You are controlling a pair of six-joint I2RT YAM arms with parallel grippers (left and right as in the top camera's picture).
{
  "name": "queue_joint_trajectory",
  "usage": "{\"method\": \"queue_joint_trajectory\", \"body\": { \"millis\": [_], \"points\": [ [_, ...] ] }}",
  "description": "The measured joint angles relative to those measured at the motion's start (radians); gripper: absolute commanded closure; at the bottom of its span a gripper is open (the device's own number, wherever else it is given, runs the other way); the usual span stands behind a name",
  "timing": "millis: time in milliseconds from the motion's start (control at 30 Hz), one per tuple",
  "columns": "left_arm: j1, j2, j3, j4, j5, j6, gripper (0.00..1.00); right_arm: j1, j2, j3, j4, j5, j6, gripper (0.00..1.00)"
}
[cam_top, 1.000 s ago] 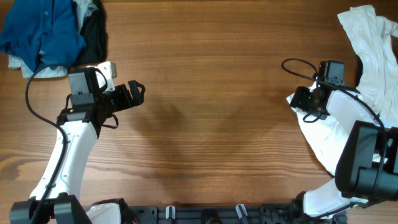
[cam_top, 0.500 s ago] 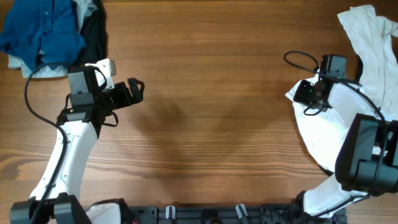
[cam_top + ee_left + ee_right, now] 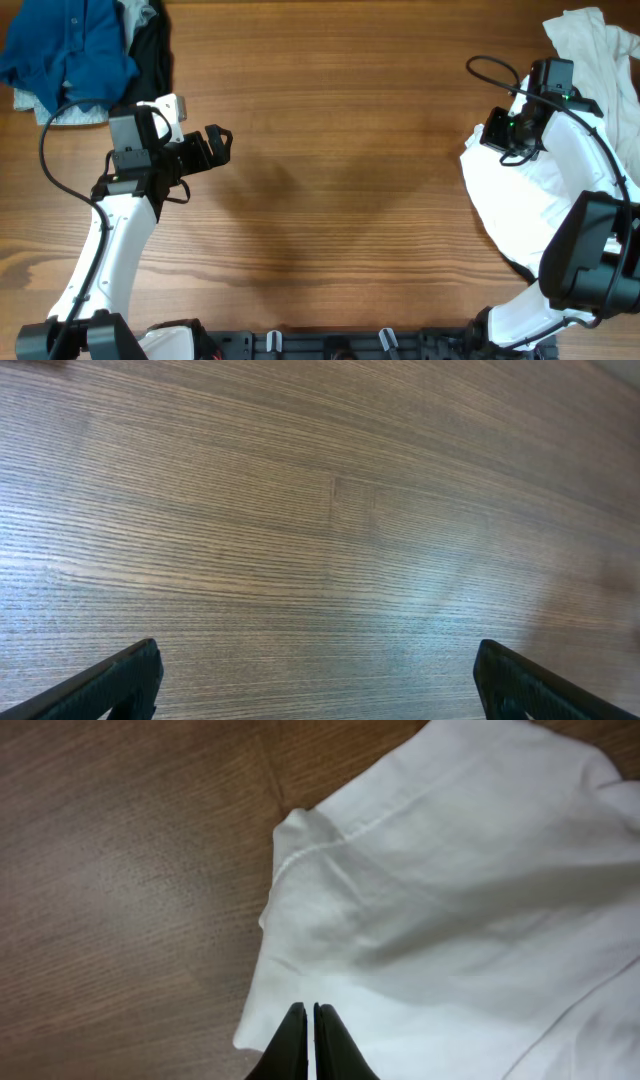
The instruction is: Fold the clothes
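The clothes lie in two heaps. A large white wrinkled shirt (image 3: 600, 80) covers the right edge of the table, and its hemmed edge (image 3: 450, 870) fills the right wrist view. My right gripper (image 3: 497, 133) (image 3: 311, 1010) is shut, its fingers pressed together over the shirt's left edge with nothing between them. A blue garment (image 3: 70, 45), a black one (image 3: 152, 50) and a pale grey piece (image 3: 60, 112) are piled at the far left corner. My left gripper (image 3: 222, 145) (image 3: 318, 655) hovers open over bare wood, holding nothing.
The brown wooden table (image 3: 340, 150) stretches between the two heaps. A black rail with clips (image 3: 330, 345) runs along the near edge. The right arm's white links (image 3: 585, 190) lie over the lower part of the shirt.
The right gripper closed over the shirt's left edge and moved up and toward the far side of the table. The left arm stayed still.
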Motion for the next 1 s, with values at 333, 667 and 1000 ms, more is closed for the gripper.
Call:
{"method": "queue_joint_trajectory", "body": {
  "millis": [333,667,1000],
  "points": [
    [0.0,0.0,0.0,0.0,0.0,0.0,0.0,0.017,0.001,-0.003,0.089,-0.084,-0.106,0.21],
    [0.0,0.0,0.0,-0.001,0.0,0.0,0.0,0.139,0.148,-0.015,0.08,0.019,-0.095,0.47],
    [0.0,0.0,0.0,-0.001,0.0,0.0,0.0,0.151,0.154,-0.013,0.016,0.233,0.018,0.28]
  ]
}}
